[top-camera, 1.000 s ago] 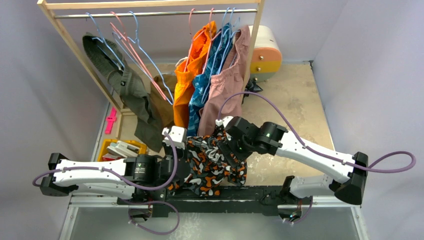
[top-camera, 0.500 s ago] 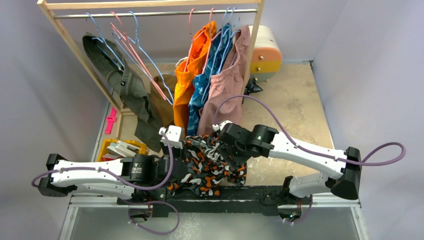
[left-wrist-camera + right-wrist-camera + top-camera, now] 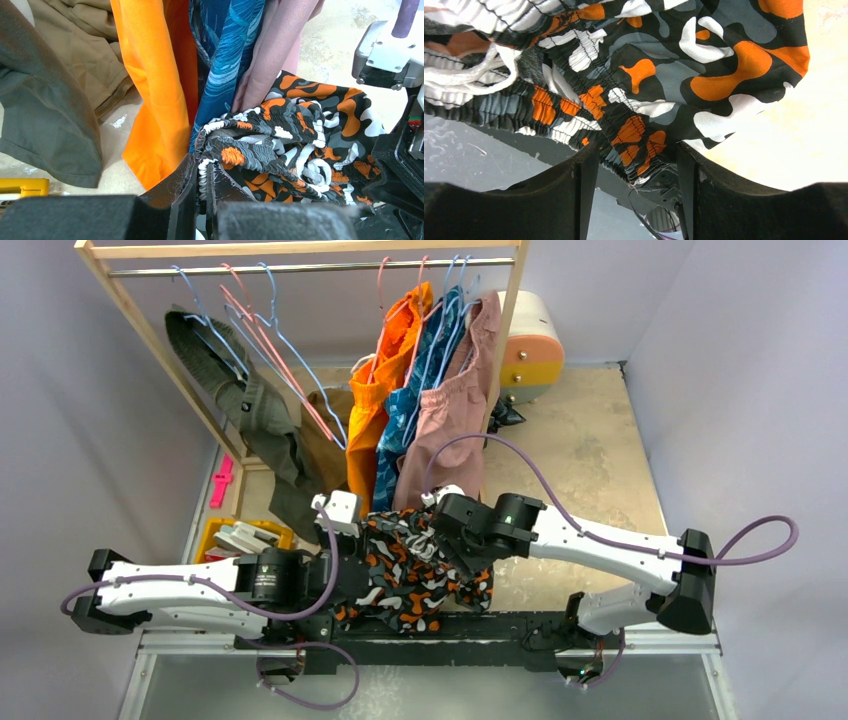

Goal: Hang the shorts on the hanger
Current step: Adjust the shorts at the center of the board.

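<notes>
Status: left gripper (image 3: 202,192) clamped tight on waistband of shorts (image 3: 300,140). Right gripper (image 3: 636,185) jaws apart, straddling waistband further along, not pinching it. Shorts hang bunched between both arms, above near edge of table (image 3: 590,440). Risk: right bites only a thin fold and the elastic slips out. Fabric soft, crumpled, drawstring (image 3: 479,75) loose.

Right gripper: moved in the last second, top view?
Yes. The right gripper has shifted slightly down the frame, judged against the hanging pink shorts.
</notes>
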`<state>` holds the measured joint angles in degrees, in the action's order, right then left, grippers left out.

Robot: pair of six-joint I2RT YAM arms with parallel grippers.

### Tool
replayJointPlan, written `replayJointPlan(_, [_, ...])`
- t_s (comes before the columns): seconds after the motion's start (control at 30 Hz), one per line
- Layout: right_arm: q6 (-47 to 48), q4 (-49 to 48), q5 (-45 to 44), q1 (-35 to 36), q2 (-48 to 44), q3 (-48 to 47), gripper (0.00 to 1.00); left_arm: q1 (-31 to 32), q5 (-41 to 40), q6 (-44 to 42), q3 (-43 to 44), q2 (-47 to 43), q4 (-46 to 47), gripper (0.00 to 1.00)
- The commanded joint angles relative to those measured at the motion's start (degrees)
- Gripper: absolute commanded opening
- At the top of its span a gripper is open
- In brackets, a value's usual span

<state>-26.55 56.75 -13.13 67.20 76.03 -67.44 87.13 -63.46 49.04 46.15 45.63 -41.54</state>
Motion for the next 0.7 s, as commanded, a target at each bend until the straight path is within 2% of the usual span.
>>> replayJointPlan(0.0, [-1.6,1.7,-3.0,1.1,0.9,-1.8,0.58,0.1,-2.4,1.9,0.7,-1.6,-1.0,0.00])
replayJointPlan(0.17, [-1.8,1.7,-3.5,2.1,1.8,-1.7,0.50,0.1,-2.5,2.3,0.7,-2.7,-2.0,0.00])
replayJointPlan(0.33, [-2.0,1.8,-4.0,2.7,2.5,-1.9,0.35,0.1,-2.8,2.4,0.8,-3.7,-2.9,0.00])
replayJointPlan(0.47, [-3.2,2.7,-6.4,3.0,3.3,-2.8,0.14,0.1,-2.9,2.5,0.9,-4.5,-3.4,0.00])
replayJointPlan(0.53, [-4.1,3.5,-8.3,3.0,3.5,-3.8,0.00,0.1,-2.9,2.3,1.0,-5.0,-3.4,0.00])
replayJointPlan(0.67, [-9.2,8.8,-13.7,3.0,4.0,-10.9,0.00,0.1,-1.2,-0.8,2.8,-5.6,-2.7,0.00])
